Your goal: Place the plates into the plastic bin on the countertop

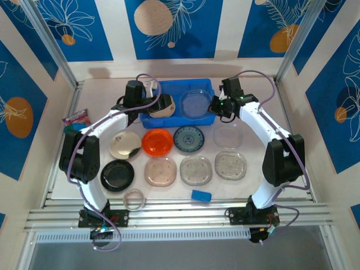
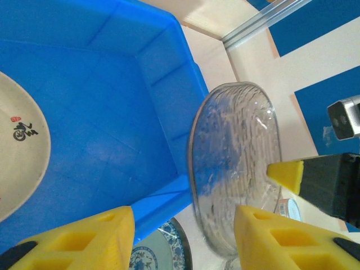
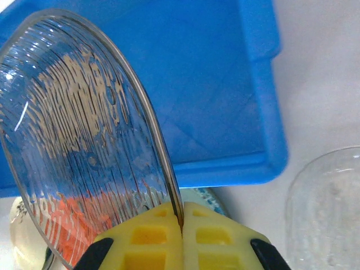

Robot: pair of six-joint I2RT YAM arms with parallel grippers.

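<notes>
The clear ribbed plate [image 3: 84,124] hung tilted over the right half of the blue plastic bin [image 3: 225,73]. It was pinched by its rim in the right gripper [image 3: 181,216], whose yellow jaws were clamped together on the glass edge. From those jaws the plate ran up and away to the left. Its broad face was turned toward the bare blue floor beneath, so the bin lay directly below and beyond the held rim. Judged from that, setting it down would call for lowering and flattening the plate rather than carrying it further.

The right arm was the one committed to it. The left gripper [image 2: 184,225] hovered at the bin's near-left side with its jaws apart and nothing between them. A beige plate [image 2: 19,146] lay flat on the bin floor to their left, cut off by the picture's edge.

Whether the clear plate's low edge already touched the bin could not be told, because the pads covered the pinched part of the rim. The ribbing blurred what lay behind into orange and pale smears. On the table [image 3: 326,84] in front of the bin waited more dishes, among them an orange plate [image 1: 157,142] and a blue-white patterned plate [image 1: 188,138].
</notes>
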